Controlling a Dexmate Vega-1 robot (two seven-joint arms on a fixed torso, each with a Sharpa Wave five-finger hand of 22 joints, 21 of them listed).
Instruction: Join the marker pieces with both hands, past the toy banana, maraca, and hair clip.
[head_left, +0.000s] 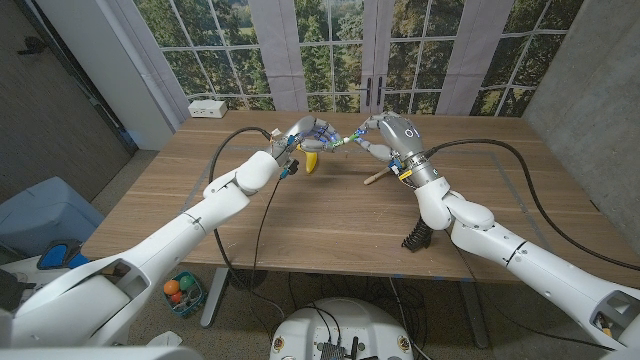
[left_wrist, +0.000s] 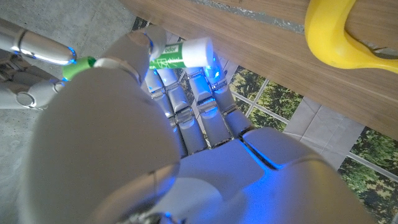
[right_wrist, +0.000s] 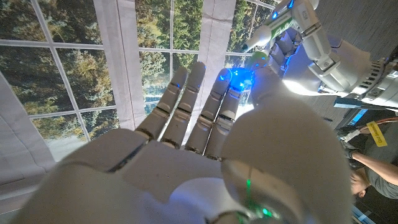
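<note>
Above the far middle of the wooden worktop (head_left: 330, 215), the left hand (head_left: 308, 133) and right hand (head_left: 380, 132) are raised and nearly meet. The left hand pinches a white-and-green marker body (left_wrist: 180, 55) between thumb and fingers. The right hand's fingertips hold the green marker cap (right_wrist: 258, 59) just at the body's end. The yellow toy banana (head_left: 311, 163) lies on the worktop below the left hand.

Toy banana (head_left: 311, 163) on table (head_left: 330, 225) under left hand (head_left: 306, 133); maraca (head_left: 380, 175) beside, below right hand (head_left: 383, 131); hair clip (head_left: 415, 237) nearer front edge.
</note>
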